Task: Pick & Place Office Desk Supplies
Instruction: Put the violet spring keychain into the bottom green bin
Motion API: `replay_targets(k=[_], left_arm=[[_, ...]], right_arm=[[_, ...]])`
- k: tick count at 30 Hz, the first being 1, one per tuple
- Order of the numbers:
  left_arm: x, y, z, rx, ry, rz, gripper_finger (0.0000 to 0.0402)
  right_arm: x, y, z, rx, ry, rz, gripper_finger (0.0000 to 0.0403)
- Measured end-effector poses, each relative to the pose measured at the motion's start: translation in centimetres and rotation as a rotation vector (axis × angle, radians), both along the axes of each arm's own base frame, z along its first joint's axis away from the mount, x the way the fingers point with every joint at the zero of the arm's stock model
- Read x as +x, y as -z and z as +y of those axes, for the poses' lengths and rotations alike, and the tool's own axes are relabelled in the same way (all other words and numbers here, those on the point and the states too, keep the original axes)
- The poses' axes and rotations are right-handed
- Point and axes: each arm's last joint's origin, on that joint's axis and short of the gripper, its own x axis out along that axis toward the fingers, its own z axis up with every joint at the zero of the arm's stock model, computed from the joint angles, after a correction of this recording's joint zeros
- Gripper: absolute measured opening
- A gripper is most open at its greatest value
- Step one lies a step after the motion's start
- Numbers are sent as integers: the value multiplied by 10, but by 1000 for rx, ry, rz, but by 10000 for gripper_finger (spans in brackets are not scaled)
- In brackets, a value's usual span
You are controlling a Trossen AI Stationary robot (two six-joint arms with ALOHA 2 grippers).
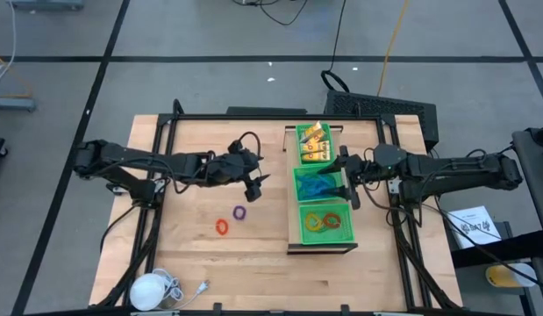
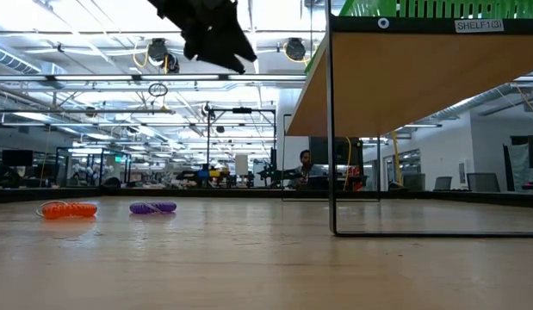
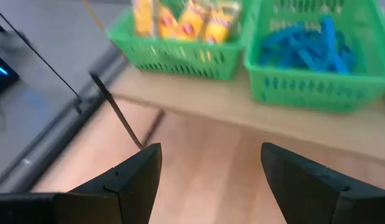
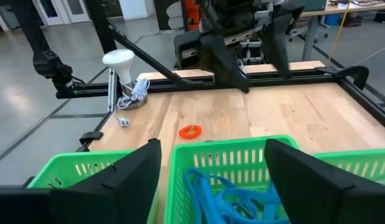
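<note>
On the raised wooden shelf (image 1: 322, 248) stand three green baskets: one with yellow packets (image 1: 312, 143), one with blue straps (image 1: 318, 185), one with rings (image 1: 326, 222). A purple ring (image 1: 239, 212) and an orange ring (image 1: 222, 227) lie flat on the table left of the shelf. My left gripper (image 1: 256, 186) hangs open above the table, left of the shelf and facing it, with nothing between its fingers (image 3: 211, 168). My right gripper (image 1: 348, 182) stands open over the right rim of the blue straps' basket (image 4: 236, 193), and nothing is between its fingers.
A white round lamp with a cord (image 1: 153, 288) lies at the table's near left corner. The shelf stands on thin black legs (image 2: 332, 138) with free room beneath it. Black rails run along the table's left and right sides. A wide stretch of bare wood lies between the rings and the shelf.
</note>
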Motion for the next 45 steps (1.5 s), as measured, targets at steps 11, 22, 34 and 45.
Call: replay_targets(k=[11,22,34,45], left_arm=[[-27,46,-15,-314,-137,340,285],[-30,123,-31,-454,-256,532,285],[-18,168,-34,-487,-238,686,280],[-16,170,-30,-498,-206,699,68]], right_arm=[[0,0,0,-34,-7,-4,277],[0,0,0,-78,-14,-10,275],[0,0,0,-79,-11,-11,269],[0,0,0,-79,-10,-11,265]])
